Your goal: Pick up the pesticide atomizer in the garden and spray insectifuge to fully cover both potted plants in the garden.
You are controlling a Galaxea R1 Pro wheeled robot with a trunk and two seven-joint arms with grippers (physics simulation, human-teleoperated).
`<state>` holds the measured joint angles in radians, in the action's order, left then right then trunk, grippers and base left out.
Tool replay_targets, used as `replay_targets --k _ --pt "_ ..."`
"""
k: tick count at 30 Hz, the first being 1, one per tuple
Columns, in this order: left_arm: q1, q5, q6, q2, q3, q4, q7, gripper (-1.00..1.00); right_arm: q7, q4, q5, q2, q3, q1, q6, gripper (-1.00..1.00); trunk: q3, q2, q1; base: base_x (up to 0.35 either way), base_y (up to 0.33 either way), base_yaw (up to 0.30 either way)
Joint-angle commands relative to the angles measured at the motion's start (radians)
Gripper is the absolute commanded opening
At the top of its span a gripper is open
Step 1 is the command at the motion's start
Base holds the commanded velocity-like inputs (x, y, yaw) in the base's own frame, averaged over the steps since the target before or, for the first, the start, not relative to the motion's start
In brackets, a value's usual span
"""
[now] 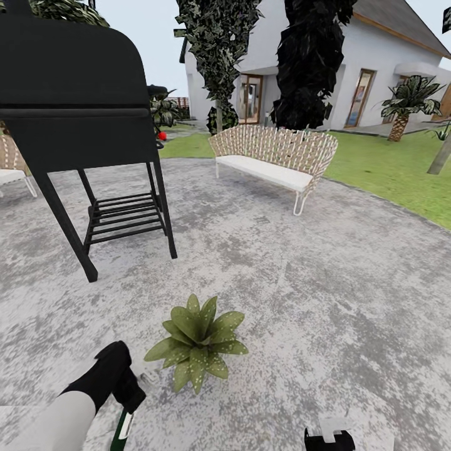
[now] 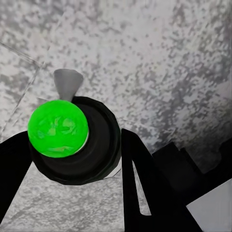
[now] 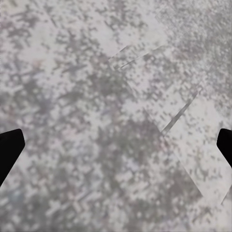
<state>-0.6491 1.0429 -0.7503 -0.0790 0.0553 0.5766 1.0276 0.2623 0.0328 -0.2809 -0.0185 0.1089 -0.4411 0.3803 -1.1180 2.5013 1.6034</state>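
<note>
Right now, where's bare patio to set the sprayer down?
Free: the grey patio right of the potted plant, up to the bench, and under the right end effector. Crowded: the grill legs and the plant beside the left end effector.

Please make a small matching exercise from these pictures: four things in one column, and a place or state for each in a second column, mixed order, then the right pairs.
Things:
1. potted plant
2. atomizer
3. bench
4. right gripper

Places or states:
A. at the patio's edge, by the lawn
B. open, nothing between its fingers
C. held between the left gripper's fingers
D. on the grey patio, just ahead of the robot

Pairs: 1-D, 2-C, 3-A, 4-B
</note>
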Motion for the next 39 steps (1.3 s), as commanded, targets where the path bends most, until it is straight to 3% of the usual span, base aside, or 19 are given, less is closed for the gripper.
replay_targets --k 1,8,12,16,19,24,27,30,31,32,39 --pt "0.000 0.006 -0.006 -0.002 0.004 0.001 0.008 -1.00 0.003 -0.001 -0.011 0.000 0.008 -0.001 0.003 1.00 -0.001 0.000 0.000 0.000 0.000 0.000" --pt "0.000 0.007 -0.002 -0.007 0.006 0.000 0.008 -1.00 0.003 -0.002 -0.012 -0.001 0.008 -0.001 0.005 1.00 -0.001 0.000 0.000 -0.097 0.118 0.000" --pt "0.000 0.008 0.037 -0.011 0.013 0.001 0.011 -1.00 0.003 -0.003 -0.012 -0.001 0.008 -0.001 0.005 1.00 -0.001 0.000 0.000 -0.019 0.032 0.000" --pt "-0.015 0.010 0.050 -0.053 0.024 0.000 0.034 -1.00 0.003 -0.004 -0.012 -0.001 0.008 -0.001 0.005 1.00 -0.001 0.000 0.000 -0.002 0.003 0.000" --pt "-0.048 0.022 0.052 -0.085 0.018 0.001 0.106 -1.00 0.003 -0.004 -0.012 -0.001 0.008 -0.001 0.005 1.00 -0.001 0.000 0.000 0.000 0.000 0.000" --pt "-0.164 0.033 0.051 -0.121 0.014 0.002 0.195 -1.00 0.003 -0.004 -0.013 -0.001 0.008 -0.001 0.005 1.00 -0.001 0.000 0.000 0.000 0.000 0.000" --pt "-0.220 0.087 0.051 -0.123 0.014 0.002 0.234 -1.00 0.003 -0.004 -0.014 -0.001 0.008 -0.001 0.005 1.00 -0.001 0.000 0.000 0.000 0.000 0.000" --pt "-0.249 0.145 0.053 -0.123 0.013 0.002 0.329 -1.00 0.003 -0.002 -0.012 -0.001 0.008 -0.001 0.005 1.00 -0.001 0.000 0.000 0.000 0.000 0.000" --pt "-0.246 0.218 0.054 -0.121 0.012 0.002 0.380 -1.00 0.003 -0.002 -0.011 0.001 0.008 -0.001 0.005 1.00 -0.001 0.000 0.000 0.000 0.000 0.000" --pt "-0.244 0.233 0.054 -0.119 0.011 0.001 0.385 -1.00 0.003 -0.002 -0.011 0.000 0.008 -0.001 0.005 1.00 -0.001 0.000 0.000 0.000 0.000 0.000" --pt "-0.241 0.241 0.054 -0.111 0.013 0.000 0.389 -1.00 0.003 -0.002 -0.011 0.000 0.008 -0.001 0.005 1.00 0.001 0.000 0.000 0.000 0.119 -0.090"
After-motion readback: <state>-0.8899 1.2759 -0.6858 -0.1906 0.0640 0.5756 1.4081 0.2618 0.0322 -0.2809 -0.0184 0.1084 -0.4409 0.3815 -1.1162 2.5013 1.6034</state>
